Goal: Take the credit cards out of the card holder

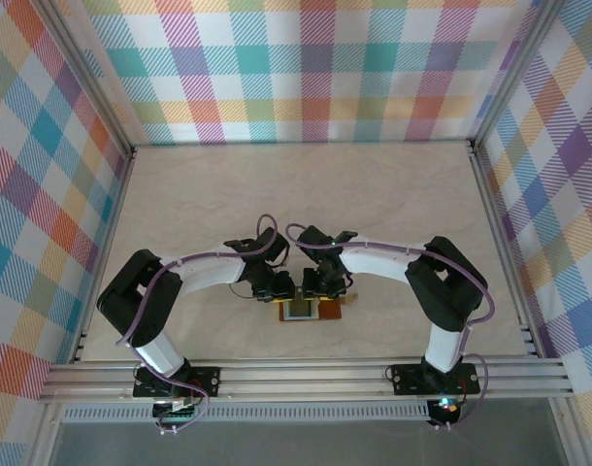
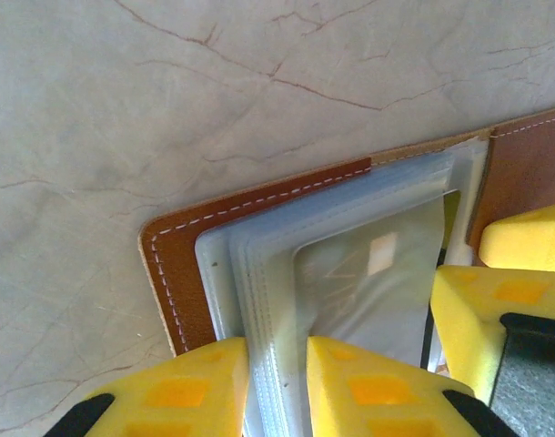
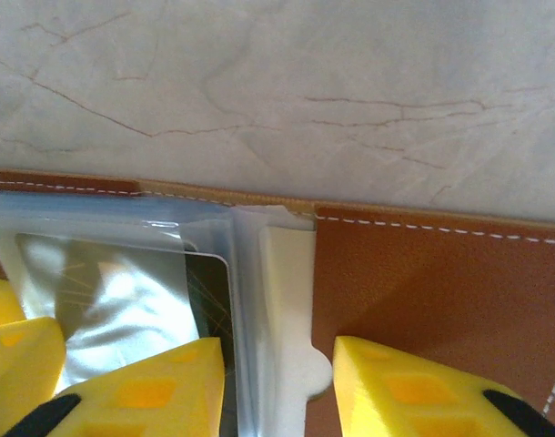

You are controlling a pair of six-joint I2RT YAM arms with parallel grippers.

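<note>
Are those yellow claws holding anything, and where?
The left claw seems to pinch the card holder by the edge of its clear sleeves. The right claw straddles its white middle tab; whether it grips cannot be told.

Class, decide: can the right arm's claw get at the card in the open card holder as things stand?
Probably not straight away. The right claw is open at the card holder, but the card sits inside a clear sleeve, so it would meet plastic first.

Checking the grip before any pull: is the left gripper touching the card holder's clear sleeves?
Touching. In the left wrist view the clear sleeves fill the gap between the left gripper's fingers, meeting both.
</note>
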